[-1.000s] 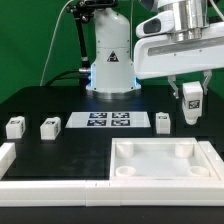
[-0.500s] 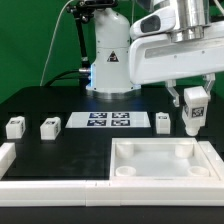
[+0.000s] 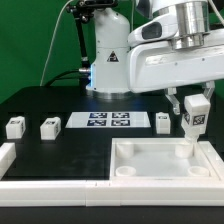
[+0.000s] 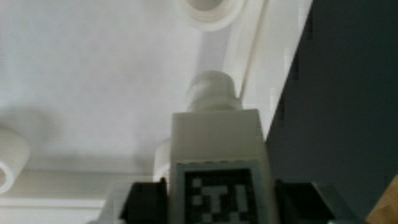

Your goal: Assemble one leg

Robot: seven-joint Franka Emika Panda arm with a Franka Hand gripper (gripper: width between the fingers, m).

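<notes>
My gripper [image 3: 193,108] is shut on a leg [image 3: 194,116], a small white block with a black-and-white tag, and holds it upright just above the far right corner of the large white square piece [image 3: 160,166]. In the wrist view the held leg [image 4: 221,160] fills the middle between my dark fingers [image 4: 143,203], with a round corner socket [image 4: 212,88] beyond its tip. Three more legs stand on the black table: two at the exterior view's left [image 3: 14,127] [image 3: 48,127] and one by the marker board's right end [image 3: 163,122].
The marker board [image 3: 108,121] lies at the middle back in front of the robot base [image 3: 110,55]. A white rail [image 3: 50,185] runs along the table's front and left edges.
My gripper has carried the leg level toward the front, from above the table behind the square piece to just over its far right corner.
</notes>
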